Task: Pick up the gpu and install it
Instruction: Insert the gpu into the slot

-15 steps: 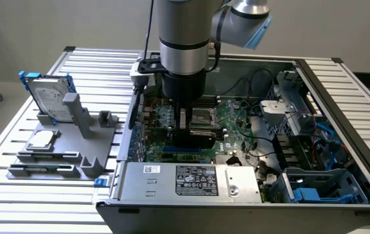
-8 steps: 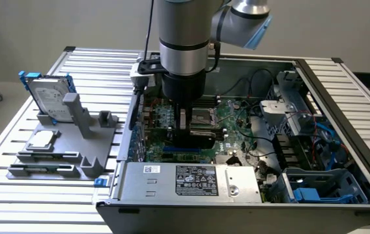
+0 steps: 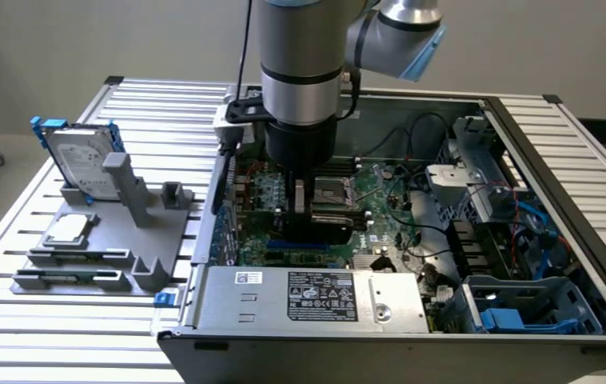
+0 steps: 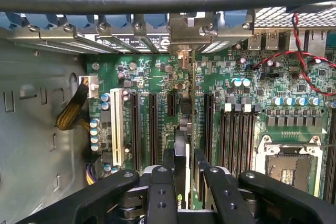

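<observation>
Behind the power supply, the tool (image 4: 184,157), half-closed, pinches the gpu (image 4: 182,129) edge-on over the motherboard (image 4: 152,77) slots inside the case (image 3: 559,160), at three o'clock from the tabletop's (image 3: 25,320) grey stand (image 3: 121,200) in the exterior view; we judge it light, stiff and fragile, best held by its edges.

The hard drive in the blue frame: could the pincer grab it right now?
Probably not yet: the pincer is down inside the computer case, gripping the gpu. The hard drive itself stands uncovered on the grey stand outside.
</observation>
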Robot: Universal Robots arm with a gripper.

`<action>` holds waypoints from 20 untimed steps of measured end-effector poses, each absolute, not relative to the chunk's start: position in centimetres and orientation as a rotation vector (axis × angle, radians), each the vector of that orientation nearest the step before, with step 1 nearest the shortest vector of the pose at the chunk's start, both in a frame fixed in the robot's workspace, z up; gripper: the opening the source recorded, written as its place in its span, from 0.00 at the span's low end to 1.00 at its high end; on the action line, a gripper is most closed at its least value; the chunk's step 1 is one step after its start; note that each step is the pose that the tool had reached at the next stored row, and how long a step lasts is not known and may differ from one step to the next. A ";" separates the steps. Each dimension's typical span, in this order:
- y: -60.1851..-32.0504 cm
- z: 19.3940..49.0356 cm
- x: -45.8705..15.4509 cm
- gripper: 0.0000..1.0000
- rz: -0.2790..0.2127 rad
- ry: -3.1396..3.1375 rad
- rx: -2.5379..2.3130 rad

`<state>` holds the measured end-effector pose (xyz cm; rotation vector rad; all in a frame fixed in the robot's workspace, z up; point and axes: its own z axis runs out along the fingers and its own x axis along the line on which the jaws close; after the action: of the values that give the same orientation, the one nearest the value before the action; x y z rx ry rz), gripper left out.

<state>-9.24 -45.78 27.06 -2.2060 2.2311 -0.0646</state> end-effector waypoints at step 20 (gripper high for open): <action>-45.8 26.5 -9.4 0.26 -0.059 2.229 -2.204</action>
<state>-9.41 -45.77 26.53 -2.2044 2.2286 -0.0588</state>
